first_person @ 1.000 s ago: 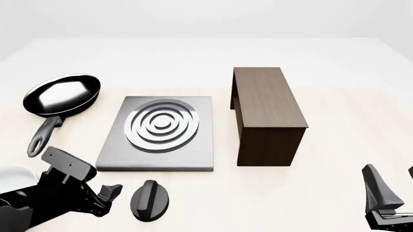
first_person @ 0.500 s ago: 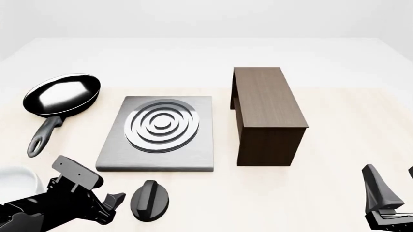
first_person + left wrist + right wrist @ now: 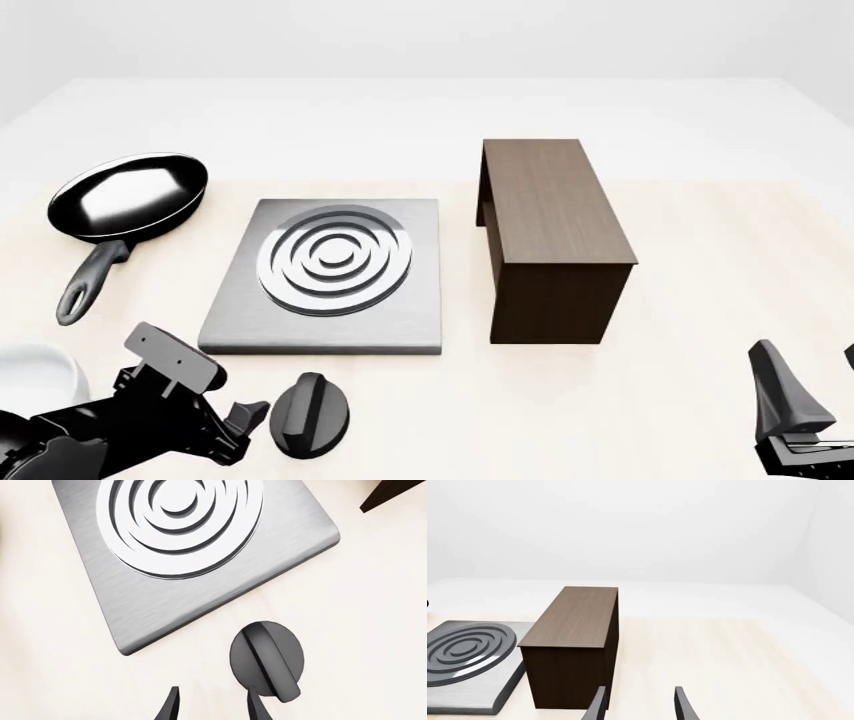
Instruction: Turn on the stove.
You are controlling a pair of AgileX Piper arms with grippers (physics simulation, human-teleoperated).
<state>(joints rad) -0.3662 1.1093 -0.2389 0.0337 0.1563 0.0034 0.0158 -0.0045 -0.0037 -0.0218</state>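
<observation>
Before the stove, knob ridge points forward (slightly tilted).

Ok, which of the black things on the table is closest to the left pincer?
The oval knob, just in front of the stove and right beside the left pincer. The other black thing, the frying pan, sits far back on the left.

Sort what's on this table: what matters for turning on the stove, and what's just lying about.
For the job:
stove
knob
left gripper, open beside the knob

Lying about:
frying pan
wooden cabinet
right gripper, idle
</observation>
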